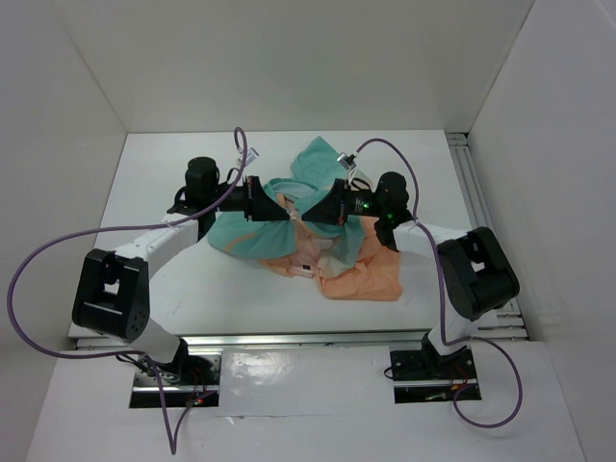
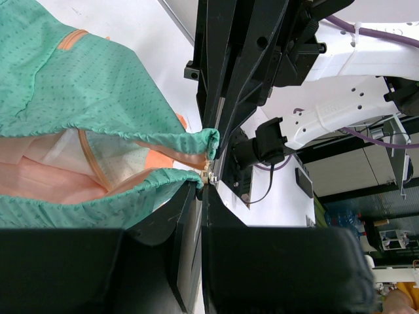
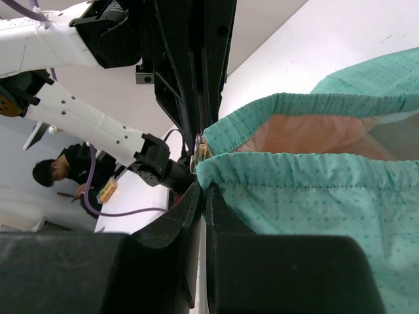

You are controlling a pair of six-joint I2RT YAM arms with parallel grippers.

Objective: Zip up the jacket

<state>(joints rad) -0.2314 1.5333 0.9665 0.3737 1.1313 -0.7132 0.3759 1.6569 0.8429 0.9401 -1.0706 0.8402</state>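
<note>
Left gripper (image 2: 203, 188) fingers pinched shut on jacket (image 2: 98, 85) hem end; right gripper (image 3: 200, 188) likewise, tip-to-tip. Likely joining zipper (image 2: 93, 162) bottoms; next needs fine alignment.

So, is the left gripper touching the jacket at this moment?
Touching. The left wrist view shows the left gripper closed on the hem end of the jacket; the teal fabric goes in between its fingertips with no gap.
</note>
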